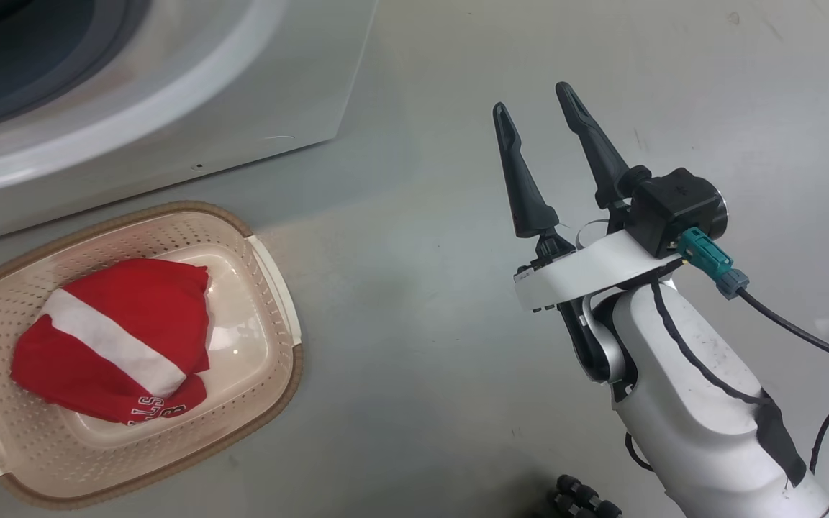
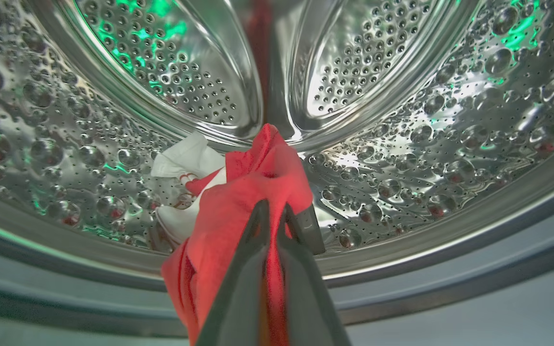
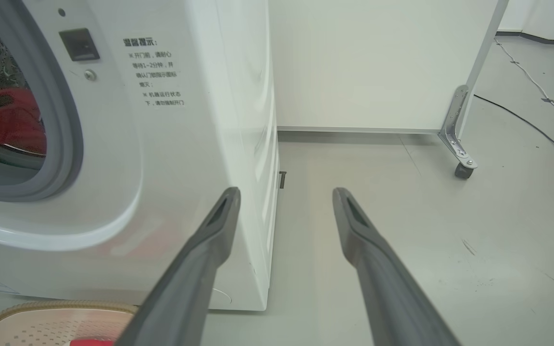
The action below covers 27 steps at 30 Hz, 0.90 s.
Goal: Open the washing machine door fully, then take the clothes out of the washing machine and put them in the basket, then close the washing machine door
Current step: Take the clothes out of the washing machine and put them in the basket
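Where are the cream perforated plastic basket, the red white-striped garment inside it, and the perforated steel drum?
Cream perforated plastic basket (image 1: 170, 208): head view, brown rim.
Red white-striped garment (image 1: 141, 288): head view, red fabric.
Perforated steel drum (image 2: 450, 120): left wrist view, right wall.

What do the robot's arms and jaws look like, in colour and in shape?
The right arm is white and rounded. At its wrist sits a black camera box with a teal plug and a thin black cable. Its jaws are two long, dark, tapering prongs. The left jaws look grey and slim too.
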Tool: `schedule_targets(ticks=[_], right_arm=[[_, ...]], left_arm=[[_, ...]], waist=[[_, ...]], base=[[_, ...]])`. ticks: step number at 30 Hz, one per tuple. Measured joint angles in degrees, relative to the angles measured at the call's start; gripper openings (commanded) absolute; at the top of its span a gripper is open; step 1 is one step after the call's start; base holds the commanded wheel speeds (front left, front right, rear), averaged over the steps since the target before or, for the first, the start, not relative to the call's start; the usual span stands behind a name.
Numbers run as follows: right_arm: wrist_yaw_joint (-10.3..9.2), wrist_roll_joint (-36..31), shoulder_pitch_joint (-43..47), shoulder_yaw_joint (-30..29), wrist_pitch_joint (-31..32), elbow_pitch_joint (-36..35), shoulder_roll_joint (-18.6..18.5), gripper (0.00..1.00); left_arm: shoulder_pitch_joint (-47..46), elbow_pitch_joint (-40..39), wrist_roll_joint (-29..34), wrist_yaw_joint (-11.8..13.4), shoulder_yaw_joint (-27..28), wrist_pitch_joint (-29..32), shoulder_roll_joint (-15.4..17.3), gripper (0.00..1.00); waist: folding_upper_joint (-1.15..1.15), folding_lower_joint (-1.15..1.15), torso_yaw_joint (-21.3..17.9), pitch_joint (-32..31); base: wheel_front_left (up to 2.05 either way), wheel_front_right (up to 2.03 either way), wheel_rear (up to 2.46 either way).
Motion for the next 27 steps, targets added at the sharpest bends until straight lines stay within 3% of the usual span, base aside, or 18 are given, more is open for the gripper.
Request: schedule_targets(ticks=[13,27], right_arm=[[0.08,-3.13,1.75,-1.51,0.0,2.8,-0.11,1.0],[0.31,-3.63,5.96,-2.83,0.0,5.7,-0.19,1.0]], left_arm=[[8.61,-6.02,-0.87,-0.51,-1.34,-11.36,-6.24,0.0],[17.43,-14.29,0.14,-0.45,-3.09,-19.51,-8.25,0.0]], waist=[[0.0,0.0,5.13,-5.26],[0.0,0.0,9.52,-12.52]], base=[[0.0,0.0,0.0],[0.0,0.0,0.0]])
